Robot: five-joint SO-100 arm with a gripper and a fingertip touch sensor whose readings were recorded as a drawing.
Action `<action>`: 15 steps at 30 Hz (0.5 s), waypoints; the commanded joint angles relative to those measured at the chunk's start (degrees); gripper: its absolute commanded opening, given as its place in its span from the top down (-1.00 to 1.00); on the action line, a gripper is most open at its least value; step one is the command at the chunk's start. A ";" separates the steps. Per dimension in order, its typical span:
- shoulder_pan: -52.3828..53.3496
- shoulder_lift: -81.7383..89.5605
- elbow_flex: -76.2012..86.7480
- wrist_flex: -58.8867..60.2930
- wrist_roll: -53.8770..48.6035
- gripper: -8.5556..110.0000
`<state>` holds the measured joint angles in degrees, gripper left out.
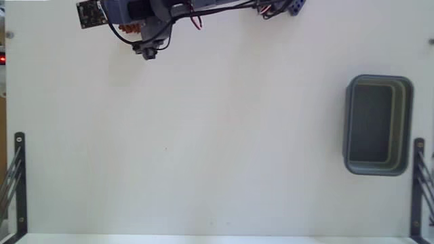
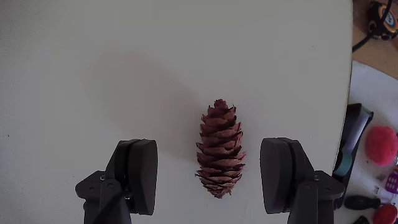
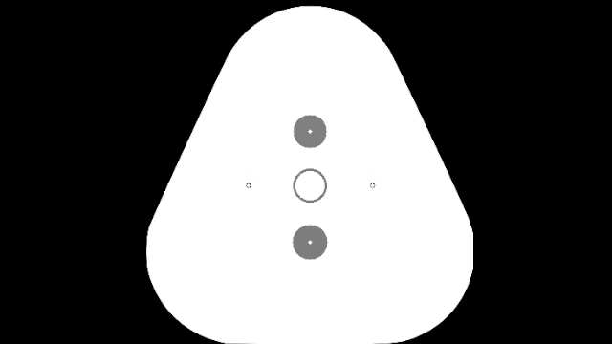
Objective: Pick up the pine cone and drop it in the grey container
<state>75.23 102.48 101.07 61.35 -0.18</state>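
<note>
In the wrist view the pine cone (image 2: 219, 152), reddish-brown with rough scales, lies lengthwise on the white table. My gripper (image 2: 209, 149) is open and straddles it, one dark finger (image 2: 138, 174) to its left and the other to its right, both clear of the cone. In the fixed view the arm (image 1: 159, 10) reaches along the top edge to the upper left, and only a reddish-brown bit of the pine cone (image 1: 127, 29) shows beneath it. The grey container (image 1: 378, 124) stands far off at the right edge of the table, with nothing in it.
Black brackets (image 1: 19, 179) stand at the table's lower left and lower right corners in the fixed view. Past the table's right edge in the wrist view lie a pink ball (image 2: 380, 143) and other small items.
</note>
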 commanded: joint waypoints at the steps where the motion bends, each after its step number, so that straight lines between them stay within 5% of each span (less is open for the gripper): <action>1: 1.32 0.53 -3.53 -1.48 0.18 -1.00; 15: 1.32 -0.20 -4.10 -1.64 0.18 -1.00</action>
<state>75.32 100.90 99.05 60.29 -0.26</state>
